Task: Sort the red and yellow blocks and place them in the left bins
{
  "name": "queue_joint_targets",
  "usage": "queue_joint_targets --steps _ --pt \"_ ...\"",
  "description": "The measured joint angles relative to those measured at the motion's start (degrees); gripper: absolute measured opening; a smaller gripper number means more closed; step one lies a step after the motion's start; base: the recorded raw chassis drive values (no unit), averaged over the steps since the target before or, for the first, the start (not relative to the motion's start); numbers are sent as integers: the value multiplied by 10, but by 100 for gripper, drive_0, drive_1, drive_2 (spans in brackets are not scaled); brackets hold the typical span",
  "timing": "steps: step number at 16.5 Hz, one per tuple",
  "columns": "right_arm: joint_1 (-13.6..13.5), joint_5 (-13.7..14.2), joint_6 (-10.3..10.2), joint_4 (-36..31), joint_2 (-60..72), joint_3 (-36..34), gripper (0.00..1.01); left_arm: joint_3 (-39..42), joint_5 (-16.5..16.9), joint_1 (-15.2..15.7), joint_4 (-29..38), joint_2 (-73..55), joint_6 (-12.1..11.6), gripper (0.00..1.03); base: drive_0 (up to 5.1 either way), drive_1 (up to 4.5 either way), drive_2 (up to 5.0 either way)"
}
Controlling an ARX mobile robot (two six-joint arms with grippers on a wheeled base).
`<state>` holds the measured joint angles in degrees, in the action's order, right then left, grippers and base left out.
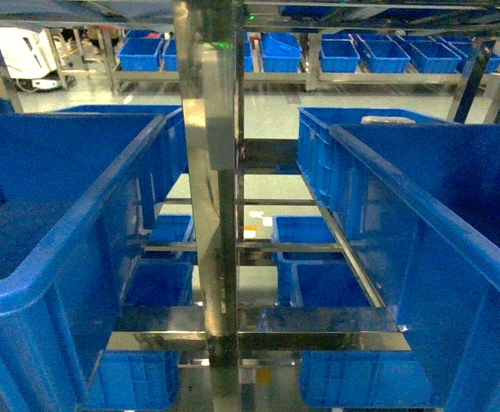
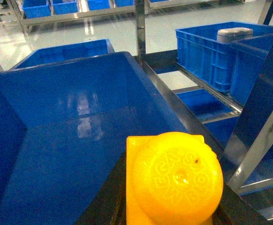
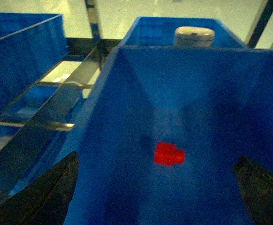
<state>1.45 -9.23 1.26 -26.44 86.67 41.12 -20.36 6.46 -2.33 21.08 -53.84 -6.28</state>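
A yellow block [image 2: 174, 180] fills the bottom of the left wrist view, stud side toward the camera. My left gripper [image 2: 174, 208] is shut on it, with dark fingers [image 2: 106, 206] showing at its sides. It hangs over the near right rim of a deep blue left bin [image 2: 71, 93], whose floor shows nothing in it. A red block [image 3: 168, 153] lies on the floor of the right-hand blue bin [image 3: 193, 84]. My right gripper [image 3: 157, 187] is open above that bin, fingers [image 3: 52, 192] wide apart. Neither gripper shows in the head view.
A steel rack post [image 1: 209, 172] stands between the left bin [image 1: 61, 249] and the right bin [image 1: 422, 215]. Behind the right bin, another blue crate holds a pale grey object [image 3: 194, 36]. More blue crates [image 1: 301, 232] sit on lower shelves and on a far rack [image 1: 336, 53].
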Motion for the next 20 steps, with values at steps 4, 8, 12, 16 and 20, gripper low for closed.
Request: queue_joint_targets --steps 4,8,12,16,20 --pt "-8 -25 -63 140 -259 -162 98 0 0 0 0 0 0 27 0 0 0" --pt "56 -51 -77 308 -506 -180 98 0 0 0 0 0 0 27 0 0 0" --pt "45 -51 -88 327 -529 -181 98 0 0 0 0 0 0 27 0 0 0" --pt "45 -46 -90 328 -527 -183 98 0 1 0 0 0 0 27 0 0 0" --pt "45 -46 -90 329 -528 -183 98 -36 64 107 89 -114 -29 27 0 0 0"
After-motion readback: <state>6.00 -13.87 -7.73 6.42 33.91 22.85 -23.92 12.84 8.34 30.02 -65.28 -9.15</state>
